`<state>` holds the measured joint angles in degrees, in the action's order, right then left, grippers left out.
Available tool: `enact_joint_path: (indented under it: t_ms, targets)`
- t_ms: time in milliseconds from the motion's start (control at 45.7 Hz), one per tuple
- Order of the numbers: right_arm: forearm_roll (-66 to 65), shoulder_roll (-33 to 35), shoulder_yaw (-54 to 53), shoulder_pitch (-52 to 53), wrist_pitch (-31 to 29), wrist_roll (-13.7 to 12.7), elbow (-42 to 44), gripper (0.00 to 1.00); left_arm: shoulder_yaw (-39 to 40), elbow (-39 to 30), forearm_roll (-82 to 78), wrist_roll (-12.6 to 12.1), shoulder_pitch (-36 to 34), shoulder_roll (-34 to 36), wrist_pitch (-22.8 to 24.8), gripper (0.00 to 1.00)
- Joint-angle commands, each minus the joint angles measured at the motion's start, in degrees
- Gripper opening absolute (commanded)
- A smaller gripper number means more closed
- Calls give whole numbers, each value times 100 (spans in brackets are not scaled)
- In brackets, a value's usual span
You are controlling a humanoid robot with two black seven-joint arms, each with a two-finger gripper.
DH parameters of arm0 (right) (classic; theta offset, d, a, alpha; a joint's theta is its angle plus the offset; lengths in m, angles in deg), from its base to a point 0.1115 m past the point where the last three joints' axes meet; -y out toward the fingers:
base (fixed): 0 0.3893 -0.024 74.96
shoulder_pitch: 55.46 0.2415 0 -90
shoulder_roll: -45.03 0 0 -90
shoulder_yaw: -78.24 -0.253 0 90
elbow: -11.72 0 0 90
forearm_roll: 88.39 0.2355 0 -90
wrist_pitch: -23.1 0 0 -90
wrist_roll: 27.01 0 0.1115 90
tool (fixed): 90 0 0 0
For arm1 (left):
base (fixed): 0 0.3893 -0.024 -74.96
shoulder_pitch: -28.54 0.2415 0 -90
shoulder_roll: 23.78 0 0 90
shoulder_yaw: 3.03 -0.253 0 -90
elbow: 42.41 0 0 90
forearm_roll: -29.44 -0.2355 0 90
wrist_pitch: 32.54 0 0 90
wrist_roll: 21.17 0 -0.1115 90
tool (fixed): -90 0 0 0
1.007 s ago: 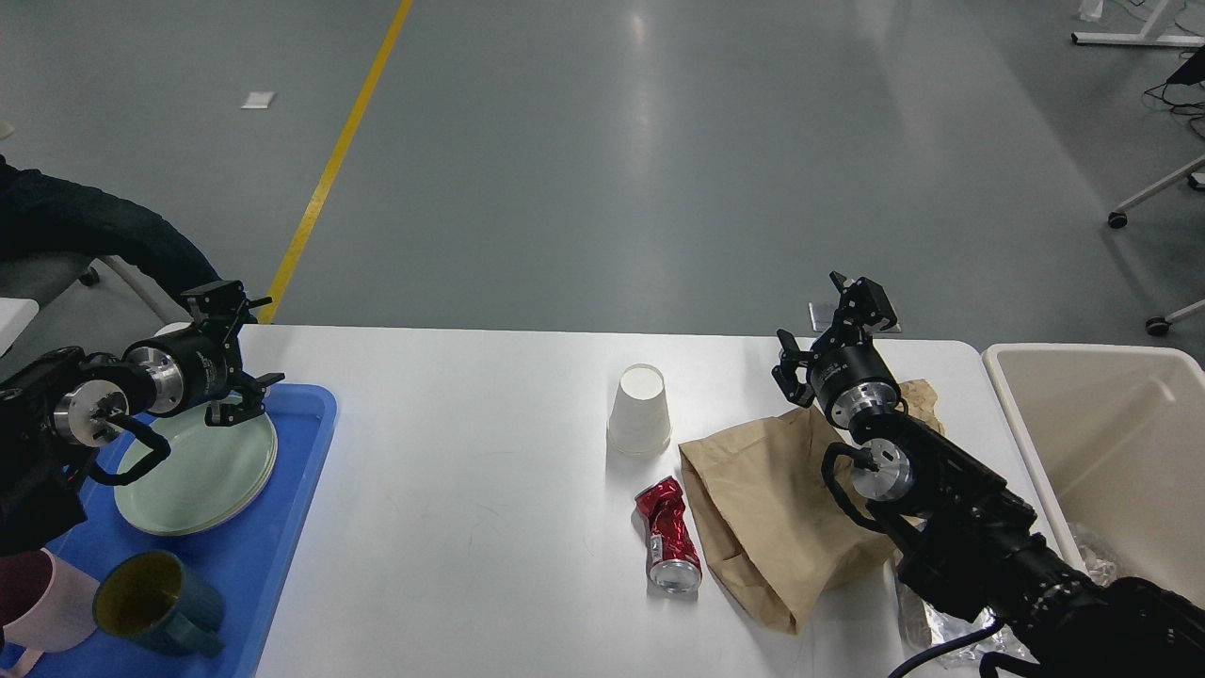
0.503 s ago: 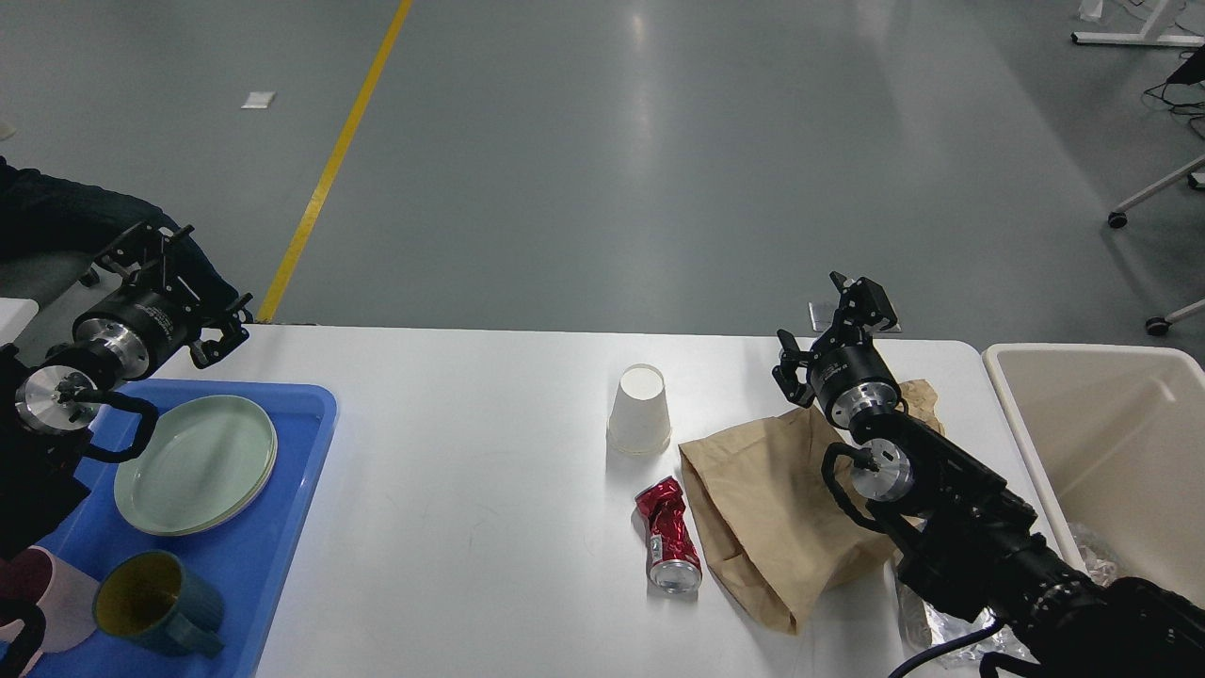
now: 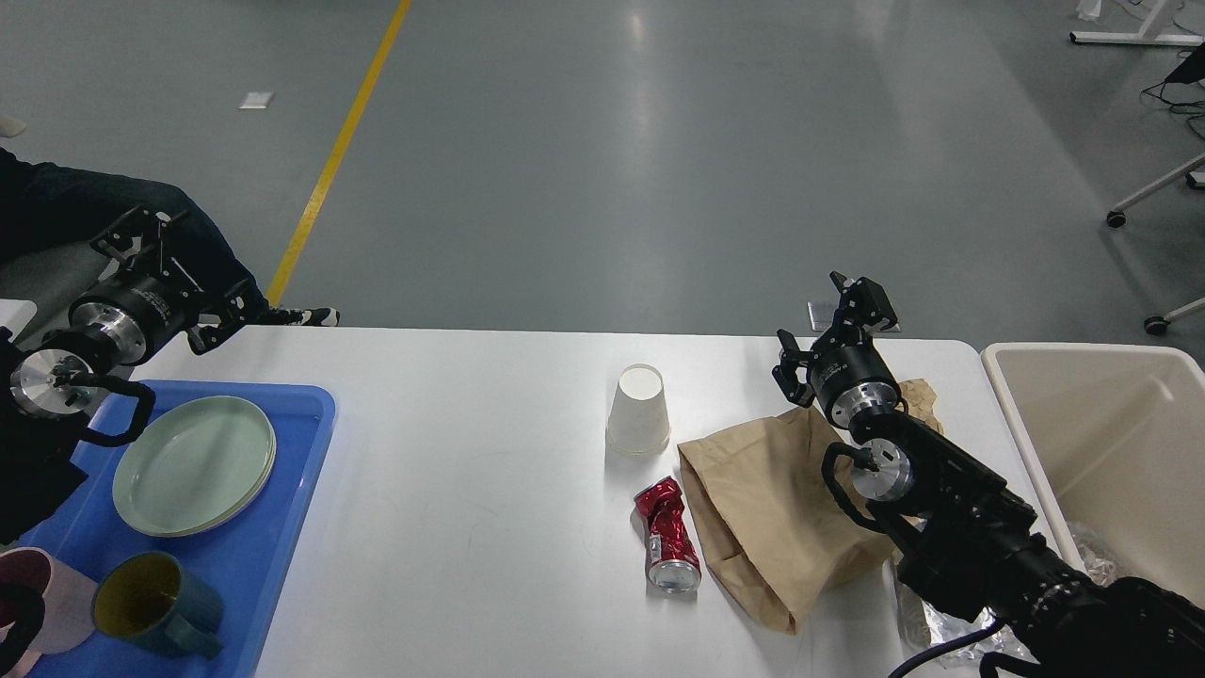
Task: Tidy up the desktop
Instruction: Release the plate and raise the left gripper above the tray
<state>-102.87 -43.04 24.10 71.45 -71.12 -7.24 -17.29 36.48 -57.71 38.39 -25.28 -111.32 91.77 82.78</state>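
Observation:
The white desktop (image 3: 471, 452) carries an upside-down white paper cup (image 3: 640, 410), a crushed red can (image 3: 668, 532) lying on its side, and a crumpled brown paper bag (image 3: 772, 508). My left gripper (image 3: 174, 275) is open and empty, raised over the desktop's far left corner, above the blue tray's far edge. My right gripper (image 3: 827, 328) is open and empty, just above the far end of the paper bag, right of the cup.
The tray holds stacked pale green plates (image 3: 193, 466), a dark teal mug (image 3: 151, 603) and a pink mug (image 3: 42, 593). A beige bin (image 3: 1101, 443) stands at the right edge. Crumpled foil (image 3: 932, 621) lies by my right arm. A seated person's leg (image 3: 94, 207) is at far left.
My left gripper has risen from just above the green plates and moved a little forward to above the tray's far edge. The right arm has not moved. A shoe has come into view at far left.

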Motion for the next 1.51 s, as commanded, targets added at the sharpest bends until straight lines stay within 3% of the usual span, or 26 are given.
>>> enact_joint_path:
  t_ms: [0,394,613,679,876,1007,1269,1488]
  targets:
    - [6,0,0,0,0,0,0,100,-23,0,-8,-11,20,-15,-18,96]
    - [6,0,0,0,0,0,0,100,-225,0,-25,-11,372,-287,-27,96]
    - [-2,0,0,0,0,0,0,100,-137,0,27,174,477,-402,17,96]
    - [-2,0,0,0,0,0,0,100,-137,0,45,393,521,-419,60,96]
    - [-2,0,0,0,0,0,0,100,-110,-9,63,1596,741,-454,280,96]
    - [-2,0,0,0,0,0,0,100,-119,-9,63,2212,820,-454,474,96]
    - [-2,0,0,0,0,0,0,100,-119,-9,63,2977,917,-542,544,96]
    - [6,0,0,0,0,0,9,100,-119,-9,62,3443,987,-551,579,96]
